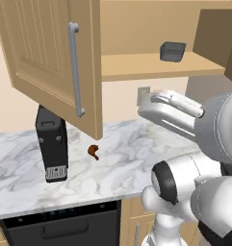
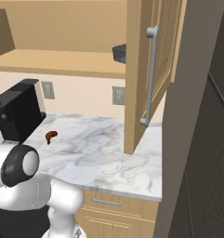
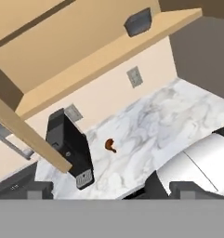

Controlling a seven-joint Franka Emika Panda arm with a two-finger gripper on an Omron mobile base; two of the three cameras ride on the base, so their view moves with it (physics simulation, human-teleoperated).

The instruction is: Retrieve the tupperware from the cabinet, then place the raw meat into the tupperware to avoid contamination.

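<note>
The cabinet (image 1: 50, 53) stands open, its doors swung out over the counter. On its wooden shelf (image 1: 151, 65) the small grey tupperware (image 1: 173, 51) rests toward the right; it is also on the shelf (image 3: 138, 22) in the hand view, and half hidden behind the door (image 2: 119, 52) in the right base view. The raw meat (image 1: 93, 152) lies alone on the marble counter (image 1: 122, 158), right of the black appliance; it shows too in the other views (image 2: 51, 135) (image 3: 110, 145). My gripper (image 3: 114, 190) is open, far back from both, with nothing between its fingertips (image 3: 39, 189).
A tall black appliance (image 1: 52, 144) stands on the counter's left. The open left door (image 1: 71, 67) and right door (image 2: 143, 69) overhang the counter. Wall outlets (image 1: 143, 95) sit under the shelf. A dark tall unit (image 2: 201, 139) bounds the right side.
</note>
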